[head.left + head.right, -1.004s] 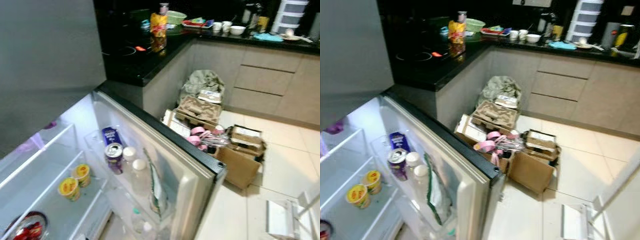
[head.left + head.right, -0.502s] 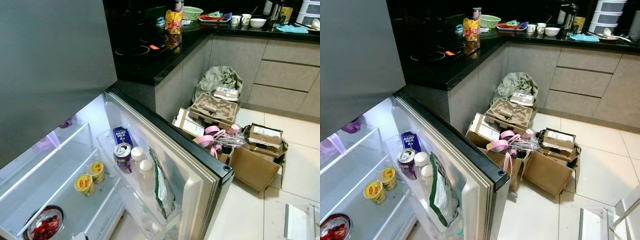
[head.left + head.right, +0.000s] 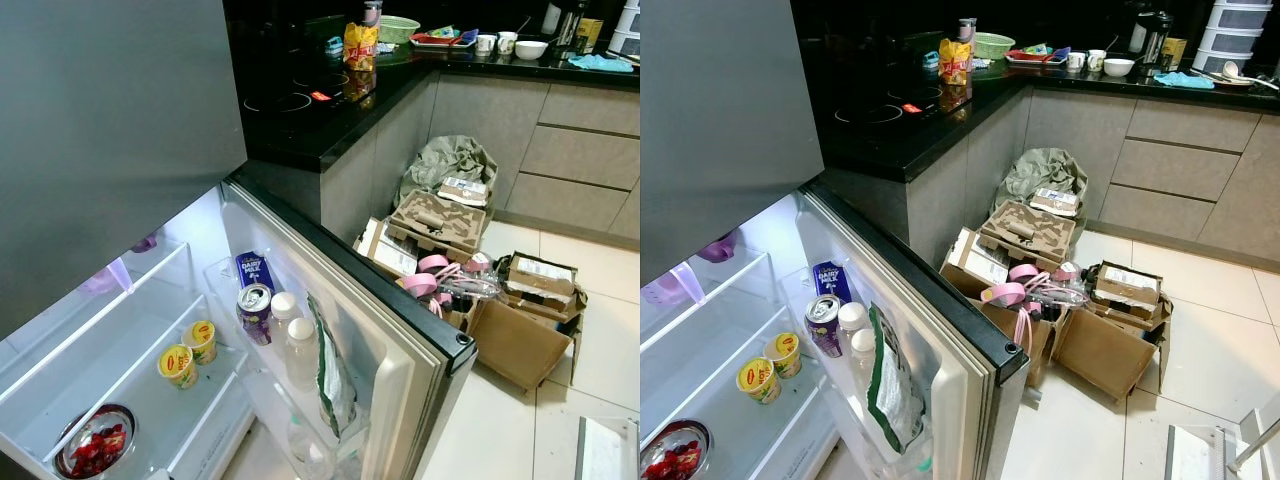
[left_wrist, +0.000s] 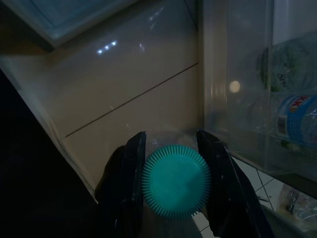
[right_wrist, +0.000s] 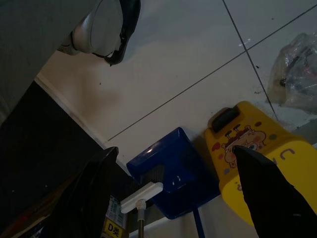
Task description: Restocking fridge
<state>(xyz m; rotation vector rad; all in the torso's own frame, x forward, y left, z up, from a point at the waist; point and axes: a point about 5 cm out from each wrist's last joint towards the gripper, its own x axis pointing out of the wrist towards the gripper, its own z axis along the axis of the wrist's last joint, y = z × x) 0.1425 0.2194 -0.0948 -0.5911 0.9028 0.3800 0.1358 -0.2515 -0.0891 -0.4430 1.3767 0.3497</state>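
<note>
The fridge stands open, its door (image 3: 400, 335) swung out toward me. On the door shelf are a blue Dairy Milk carton (image 3: 255, 270), a purple soda can (image 3: 254, 312), two white-capped bottles (image 3: 300, 350) and a green-and-white bag (image 3: 333, 372). Two yellow cups (image 3: 178, 364) and a bowl of red fruit (image 3: 95, 452) sit on the inner glass shelves. In the left wrist view, my left gripper (image 4: 172, 138) is shut on a bottle with a ribbed teal cap (image 4: 176, 181), close to the door's clear bin. My right gripper (image 5: 176, 148) hangs open above the floor tiles.
Opened cardboard boxes (image 3: 520, 335) with pink rolls and a stuffed green bag (image 3: 445, 160) lie on the floor right of the door. A black counter (image 3: 320, 115) with a snack bag (image 3: 360, 45) runs behind. A blue dustpan (image 5: 173, 173) and a yellow plastic piece (image 5: 257, 168) lie below my right gripper.
The head camera has swung left, so the scene has slid right and more of the fridge interior and the fruit bowl shows. The things themselves have not moved.
</note>
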